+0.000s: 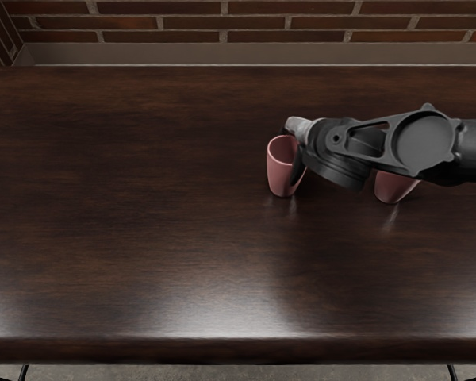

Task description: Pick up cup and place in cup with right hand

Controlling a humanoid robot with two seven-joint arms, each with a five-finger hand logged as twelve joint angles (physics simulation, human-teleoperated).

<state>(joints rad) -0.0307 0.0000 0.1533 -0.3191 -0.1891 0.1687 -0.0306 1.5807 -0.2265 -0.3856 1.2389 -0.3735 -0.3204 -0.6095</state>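
Note:
My right hand point(300, 147) is at the upper right side of a pink cup point(281, 170), partly behind it and overlapping its right edge. This cup stands upright near the middle of the table, its opening facing up. Whether the hand grips it cannot be told from this view. A second pink cup point(393, 187) is farther right beneath the right forearm, which hides its upper part; only its lower body shows.
The dark wooden table point(143, 198) has its front edge low in the view. A brick wall point(254, 22) rises behind the table. The right arm spans from the right edge above the second cup.

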